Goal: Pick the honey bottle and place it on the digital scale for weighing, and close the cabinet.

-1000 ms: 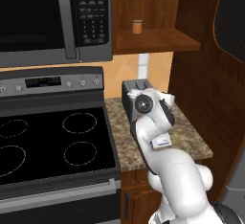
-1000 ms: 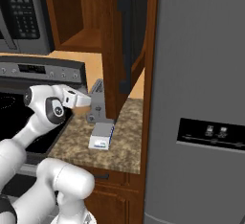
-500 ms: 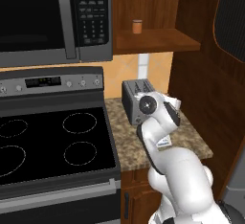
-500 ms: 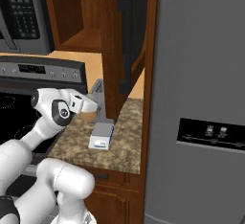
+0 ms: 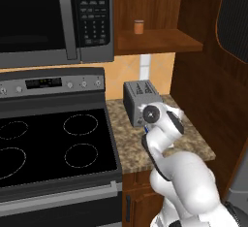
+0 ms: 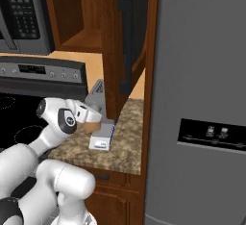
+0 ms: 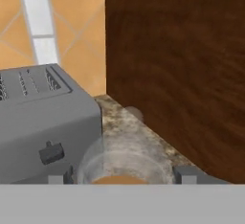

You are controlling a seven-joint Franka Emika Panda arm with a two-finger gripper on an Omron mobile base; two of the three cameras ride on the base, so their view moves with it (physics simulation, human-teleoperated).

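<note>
Closest to me, the gripper (image 6: 92,121) hangs low over the speckled counter (image 6: 126,144), its fingers set wide apart around the honey bottle (image 6: 92,124), whose tan body shows just beneath the hand. The bottle sits at the far left end of the digital scale (image 6: 102,139), touching or almost touching; I cannot tell which. Just behind stands the grey toaster (image 5: 140,102). Above, the cabinet (image 5: 160,12) is open, its door (image 6: 133,31) swung out, and a small orange jar (image 5: 139,26) rests on its shelf.

Speckled granite counter (image 5: 193,141) sits between a black stove (image 5: 53,143) and grey refrigerator (image 6: 202,99), tan tile wall (image 7: 72,31) behind.
</note>
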